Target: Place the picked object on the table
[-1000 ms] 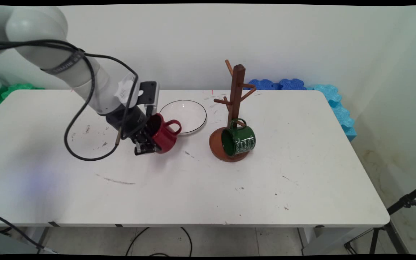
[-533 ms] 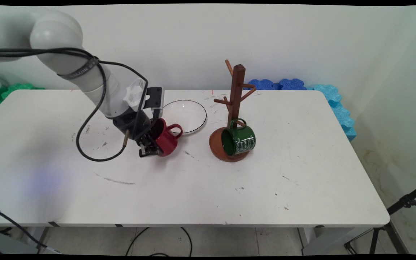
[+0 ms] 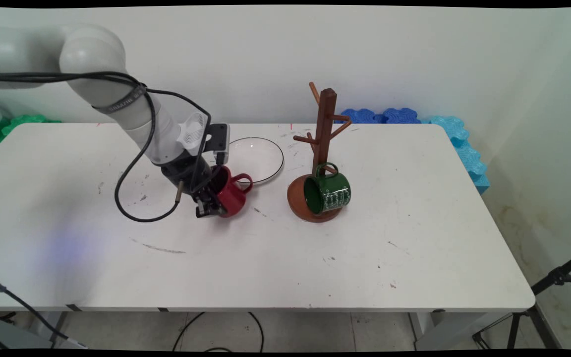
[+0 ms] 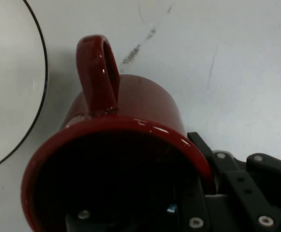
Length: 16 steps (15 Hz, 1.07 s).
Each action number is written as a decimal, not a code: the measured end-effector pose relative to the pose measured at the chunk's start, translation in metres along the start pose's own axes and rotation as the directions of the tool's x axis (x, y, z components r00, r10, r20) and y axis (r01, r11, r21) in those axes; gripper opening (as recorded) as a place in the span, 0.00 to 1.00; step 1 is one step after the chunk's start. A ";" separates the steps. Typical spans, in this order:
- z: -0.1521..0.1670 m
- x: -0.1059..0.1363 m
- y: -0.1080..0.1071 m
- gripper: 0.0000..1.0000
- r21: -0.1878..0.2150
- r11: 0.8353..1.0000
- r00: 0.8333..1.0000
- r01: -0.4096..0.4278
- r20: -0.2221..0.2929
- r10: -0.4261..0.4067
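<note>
My claw (image 3: 209, 206) is pinched on the wall of the red mug (image 3: 230, 196), one finger inside the bowl of it and one outside along its flank, as the hand view shows. The mug hangs tilted just above the white surface (image 3: 265, 258), its mouth turned back toward my wrist and its base away from me, so its long axis runs on from my claw. Its handle (image 4: 99, 72) points toward the white plate (image 3: 260, 156), which lies just beside it. The wooden mug tree (image 3: 322, 144), with a green mug (image 3: 327, 193) on a low peg, stands further off on the same side.
</note>
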 end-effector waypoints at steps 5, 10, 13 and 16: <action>0.008 0.000 -0.005 0.00 -0.010 1.000 1.000 0.006 0.000 -0.006; 0.014 0.001 -0.008 1.00 -0.022 1.000 1.000 0.012 -0.005 -0.012; 0.017 0.003 -0.008 1.00 -0.034 0.999 0.999 0.023 -0.022 -0.023; 0.019 0.007 -0.006 1.00 -0.052 0.998 0.998 0.038 -0.050 -0.041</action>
